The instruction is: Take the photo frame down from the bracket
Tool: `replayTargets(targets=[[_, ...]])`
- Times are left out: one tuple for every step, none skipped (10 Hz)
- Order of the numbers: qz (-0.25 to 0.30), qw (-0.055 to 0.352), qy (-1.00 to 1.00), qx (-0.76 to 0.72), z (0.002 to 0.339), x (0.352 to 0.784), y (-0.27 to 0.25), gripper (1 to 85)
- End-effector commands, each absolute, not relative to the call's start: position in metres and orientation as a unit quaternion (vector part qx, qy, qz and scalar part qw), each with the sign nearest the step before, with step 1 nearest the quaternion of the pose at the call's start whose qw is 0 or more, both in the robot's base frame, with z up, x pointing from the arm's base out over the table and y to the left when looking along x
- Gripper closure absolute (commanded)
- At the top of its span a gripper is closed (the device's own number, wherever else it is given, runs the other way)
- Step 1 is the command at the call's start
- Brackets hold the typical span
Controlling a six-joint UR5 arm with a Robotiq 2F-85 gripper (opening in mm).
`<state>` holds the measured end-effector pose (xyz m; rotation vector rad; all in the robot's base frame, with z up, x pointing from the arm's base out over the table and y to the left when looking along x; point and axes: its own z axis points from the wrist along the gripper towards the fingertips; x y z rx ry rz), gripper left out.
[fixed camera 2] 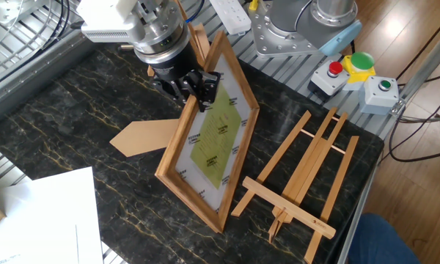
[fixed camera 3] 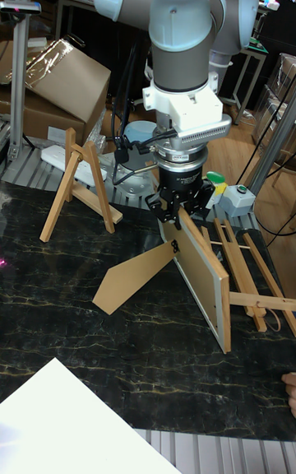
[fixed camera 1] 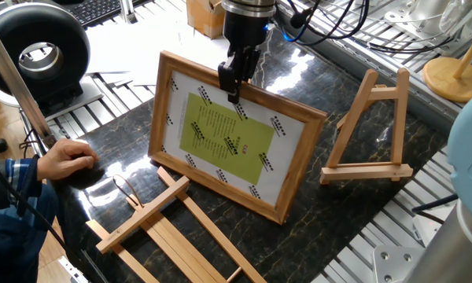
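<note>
The photo frame [fixed camera 1: 220,137] is light wood with a white mat and a yellow-green sheet. It stands tilted over the dark marble table, well clear of the bracket [fixed camera 1: 370,134]. My gripper [fixed camera 1: 234,86] is shut on the middle of the frame's top rail. In the other fixed view the gripper [fixed camera 2: 198,84] pinches the frame [fixed camera 2: 213,147] from above, with the bracket [fixed camera 2: 198,40] behind it. The tall view shows the frame [fixed camera 3: 201,276] edge-on below the gripper [fixed camera 3: 177,223], its brown back stand [fixed camera 3: 131,276] splayed out, and the empty bracket [fixed camera 3: 78,186] to the left. The lower edge sits at or just above the table.
A longer slatted wooden easel [fixed camera 1: 173,228] with a wire loop lies flat beside the frame's lower edge. A person's hand [fixed camera 1: 67,157] rests at the table's left edge. White paper [fixed camera 2: 44,213] lies at one corner. A button box [fixed camera 2: 359,70] sits off the table.
</note>
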<state>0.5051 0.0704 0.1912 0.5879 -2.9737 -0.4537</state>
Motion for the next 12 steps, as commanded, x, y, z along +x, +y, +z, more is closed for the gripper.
replayTargets(targets=[[-0.115, 0.018, -0.970, 0.215, 0.187, 0.517, 0.055, 84.7], [-0.105, 0.020, -0.971, 0.212, 0.186, 0.517, 0.049, 84.7], [-0.100, 0.021, -0.972, 0.212, 0.186, 0.517, 0.047, 84.7], [-0.099, 0.017, -0.973, 0.209, 0.186, 0.520, 0.047, 84.7], [-0.100, 0.009, -0.973, 0.208, 0.186, 0.524, 0.048, 84.7], [-0.110, -0.001, -0.971, 0.212, 0.187, 0.528, 0.055, 84.7], [-0.107, -0.001, -0.971, 0.216, 0.186, 0.528, 0.053, 84.7], [-0.114, 0.002, -0.969, 0.218, 0.187, 0.525, 0.056, 84.7], [-0.128, 0.000, -0.965, 0.230, 0.189, 0.524, 0.063, 84.7], [-0.142, -0.004, -0.962, 0.234, 0.191, 0.524, 0.070, 84.7], [-0.146, -0.006, -0.960, 0.238, 0.191, 0.524, 0.072, 84.7], [-0.144, -0.008, -0.959, 0.245, 0.184, 0.533, 0.062, 84.7]])
